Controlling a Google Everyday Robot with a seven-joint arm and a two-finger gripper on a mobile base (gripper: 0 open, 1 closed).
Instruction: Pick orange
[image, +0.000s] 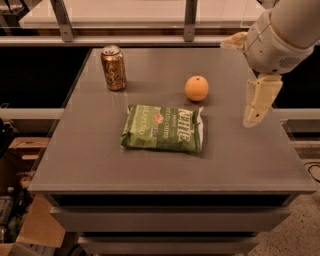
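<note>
The orange (196, 88) is a small round fruit with a dark stem dimple. It sits on the grey table (250, 160), right of centre and towards the back. My gripper (256, 107) hangs from the white arm (280, 35) at the right side of the table. It is to the right of the orange and a little nearer, above the table top, and apart from the fruit. Nothing shows in it.
A gold-brown drink can (113, 67) stands upright at the back left. A green chip bag (162, 128) lies flat in the middle, just in front of the orange. A rail with metal posts runs behind the table. Cardboard boxes lie on the floor at the lower left.
</note>
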